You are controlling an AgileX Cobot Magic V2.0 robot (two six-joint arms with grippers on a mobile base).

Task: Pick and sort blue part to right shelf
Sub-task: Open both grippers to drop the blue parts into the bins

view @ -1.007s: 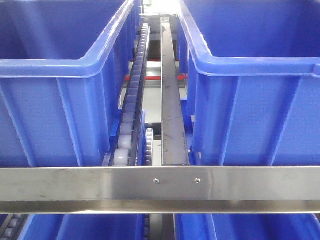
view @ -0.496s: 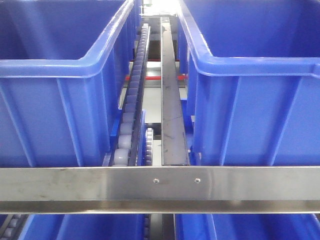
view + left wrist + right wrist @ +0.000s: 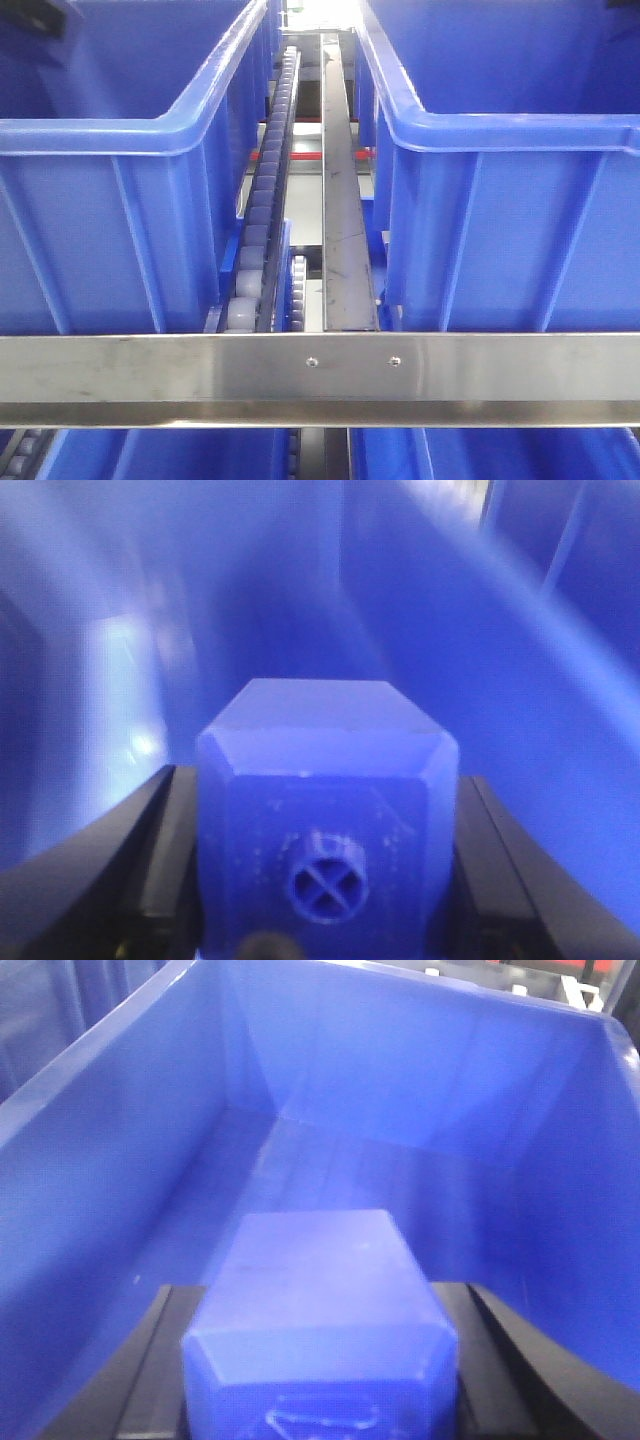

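Observation:
In the left wrist view my left gripper (image 3: 322,778) is shut on a solid blue part (image 3: 325,830), black fingers (image 3: 165,830) pressed to both its sides. A round cross-marked socket shows on its near face. Blue bin walls (image 3: 450,630) surround it, blurred. My right gripper (image 3: 320,1295) is likewise shut on a blue part (image 3: 315,1270), held over the floor of a blue bin (image 3: 100,1160). The right shelf (image 3: 320,375) fills the front view with its steel crossbar. A dark shape (image 3: 40,18) shows over the left bin (image 3: 110,140), at the top left corner.
A white roller track (image 3: 265,200) and a steel rail (image 3: 340,220) run back between the left bin and the right bin (image 3: 520,160). More blue bins (image 3: 180,455) sit on the tier below the crossbar.
A dark shape has come into the top left corner of the front view, over the left bin. The shelf and bins have not moved.

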